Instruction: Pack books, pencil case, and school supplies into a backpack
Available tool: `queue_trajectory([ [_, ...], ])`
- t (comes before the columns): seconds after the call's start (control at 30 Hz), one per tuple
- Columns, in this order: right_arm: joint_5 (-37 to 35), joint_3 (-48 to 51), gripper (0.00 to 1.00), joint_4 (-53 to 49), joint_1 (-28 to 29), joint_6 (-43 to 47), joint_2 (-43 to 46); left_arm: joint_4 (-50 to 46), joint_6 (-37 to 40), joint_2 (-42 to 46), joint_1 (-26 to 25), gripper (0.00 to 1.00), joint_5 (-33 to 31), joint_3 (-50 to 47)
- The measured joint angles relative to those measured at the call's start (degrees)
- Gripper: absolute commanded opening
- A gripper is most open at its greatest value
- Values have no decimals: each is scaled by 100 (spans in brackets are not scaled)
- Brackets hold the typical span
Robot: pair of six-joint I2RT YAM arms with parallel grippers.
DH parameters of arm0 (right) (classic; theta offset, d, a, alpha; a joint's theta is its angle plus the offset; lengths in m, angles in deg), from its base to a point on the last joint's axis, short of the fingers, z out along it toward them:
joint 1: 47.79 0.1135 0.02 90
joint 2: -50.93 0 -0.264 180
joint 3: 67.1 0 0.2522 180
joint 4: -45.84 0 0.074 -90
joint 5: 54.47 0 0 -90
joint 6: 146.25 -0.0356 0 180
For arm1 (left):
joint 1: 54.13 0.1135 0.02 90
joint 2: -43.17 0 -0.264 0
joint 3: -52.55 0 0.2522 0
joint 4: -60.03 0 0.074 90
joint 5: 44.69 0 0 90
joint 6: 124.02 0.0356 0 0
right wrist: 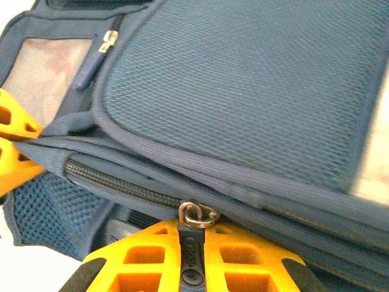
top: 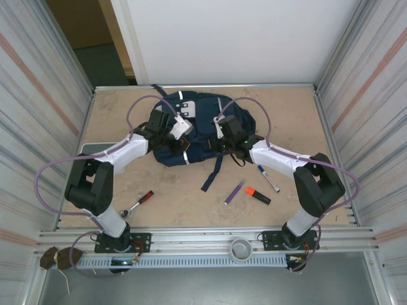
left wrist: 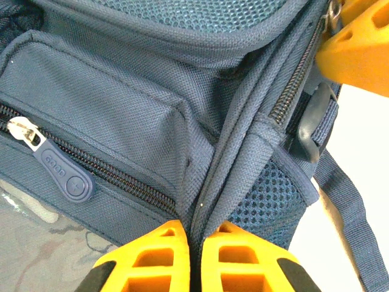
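Large navy-blue fabric backpack point(top: 197, 143) at upper centre of the top view, between both arms. Left gripper point(left wrist: 196, 243) clenched on its seam fold; right gripper point(right wrist: 191, 234) pinching the dark zipper pull tab point(right wrist: 189, 264), black zipper track point(right wrist: 121, 185) running leftward from the jaws.

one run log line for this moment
left fingers: shut on backpack seam | right fingers: shut on zipper pull | purple pen, orange highlighter, white marker: on table
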Motion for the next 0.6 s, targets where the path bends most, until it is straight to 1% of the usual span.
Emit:
queue_trajectory([
  [0.1, 127, 225, 3, -28, -245, -2, 205, 0, 0, 0, 26, 0, 11, -11],
  [0.23, 330, 428, 11, -39, -518, 35, 361, 7, 4, 9, 68, 0, 66, -50],
  [0.4, 365, 450, 23, -35, -498, 232, 361, 20, 4, 11, 131, 0, 170, -96],
  [0.6, -55, 437, 34, -48, -367, 505, 221, -2, 4, 11, 160, 0, 188, -96],
])
